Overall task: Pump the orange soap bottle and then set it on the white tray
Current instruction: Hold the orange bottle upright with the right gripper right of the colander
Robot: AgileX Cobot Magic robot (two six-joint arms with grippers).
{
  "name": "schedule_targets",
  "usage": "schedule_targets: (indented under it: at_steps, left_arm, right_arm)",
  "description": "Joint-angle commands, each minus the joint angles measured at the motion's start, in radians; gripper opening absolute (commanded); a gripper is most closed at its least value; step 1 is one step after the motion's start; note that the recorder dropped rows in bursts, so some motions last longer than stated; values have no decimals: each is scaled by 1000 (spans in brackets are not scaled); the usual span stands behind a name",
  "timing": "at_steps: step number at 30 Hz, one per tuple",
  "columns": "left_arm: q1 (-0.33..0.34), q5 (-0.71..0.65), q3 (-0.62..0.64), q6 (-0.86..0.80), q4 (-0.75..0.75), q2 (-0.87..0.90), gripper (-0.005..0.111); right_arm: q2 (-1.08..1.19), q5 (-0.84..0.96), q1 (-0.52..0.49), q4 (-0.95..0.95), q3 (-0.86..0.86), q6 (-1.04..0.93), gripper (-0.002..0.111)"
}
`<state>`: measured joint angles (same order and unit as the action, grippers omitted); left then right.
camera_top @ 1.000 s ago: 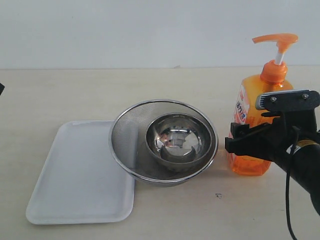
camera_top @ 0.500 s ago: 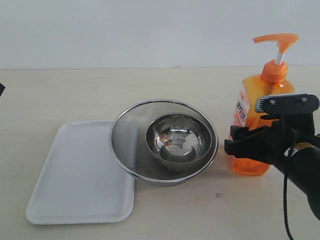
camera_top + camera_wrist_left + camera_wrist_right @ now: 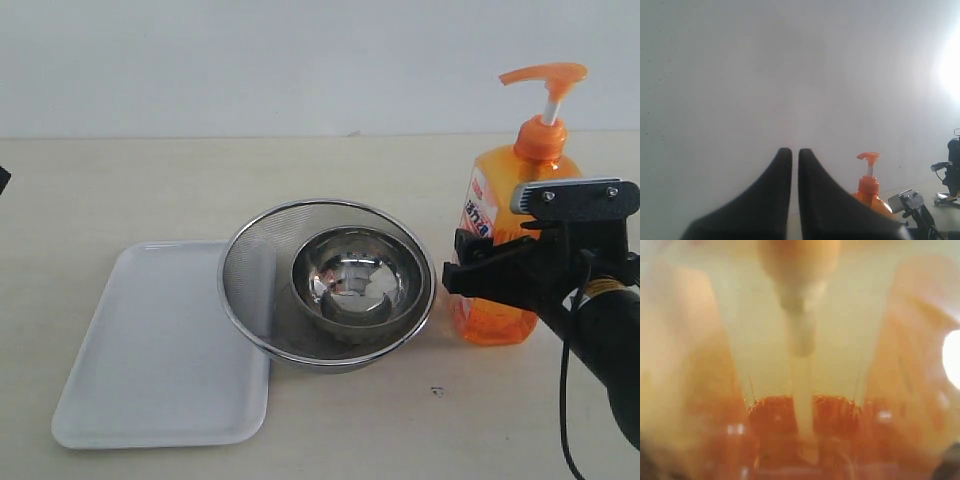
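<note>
Fingers [image 3: 462, 277] of R gripper [image 3: 488, 272] are open around the orange soap bottle [image 3: 515, 175] at its middle, by the table's [image 3: 120, 180] R edge, pump head on top. L gripper [image 3: 795, 151] fingers are together, holding nothing. Mesh bowl [image 3: 250, 280] w/ small steel bowl [image 3: 355, 275] inside sits just beside the bottle, overlapping the white tray [image 3: 150, 340] at its R edge.

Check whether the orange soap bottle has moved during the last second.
Yes. The orange soap bottle has shifted slightly toward the steel mesh bowl, which stayed put, narrowing the gap between them.
</note>
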<state>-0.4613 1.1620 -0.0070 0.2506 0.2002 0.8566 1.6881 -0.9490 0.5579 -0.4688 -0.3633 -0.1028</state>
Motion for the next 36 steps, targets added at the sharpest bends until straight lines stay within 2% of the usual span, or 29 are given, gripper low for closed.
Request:
schedule_targets:
  at_steps: [1,33,34,36]
  left_arm:
    - [3,11,7,12,5,-2,5]
    - [3,11,7,12,5,-2,5]
    - [3,11,7,12,5,-2,5]
    - [3,11,7,12,5,-2,5]
  right_arm:
    - [0,-40,0,19,3,-13,76]
    - [0,-126,0,24,0,-44,75]
    - [0,-126,0,23,0,-44,73]
    - [0,-124,0,20,0,-42,56]
